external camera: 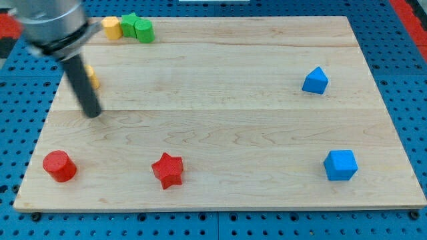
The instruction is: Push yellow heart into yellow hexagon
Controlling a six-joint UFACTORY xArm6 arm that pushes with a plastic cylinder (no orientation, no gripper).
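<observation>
While the yellow heart point(94, 78) lies near the table's point(220, 113) left edge, most of it is hidden behind the dark rod, so only a small yellow sliver shows on the rod's right side and neither its pointing direction nor its long axis can be told. The yellow hexagon point(111, 27) sits above the heart, toward the view's top, close to the table's top edge, with bare wood between the two. Touching the hexagon's right side is a green star point(128, 24), and a green cylinder point(143, 31) sits just beside that, so the three form a tight row along the top edge. Far to the heart's right, a blue block with a peaked top point(315, 81) stands well apart, and a blue cube point(341, 165) lies near the lower right corner. Below the heart, a red cylinder point(59, 166) and a red star point(167, 171) rest near the bottom edge. The wide middle of the table is open wood.

The arm enters from the view's top left, its rod slanting down and rightward. There is no pincer; the tip point(94, 113) is moving just below the heart, holding nothing.
</observation>
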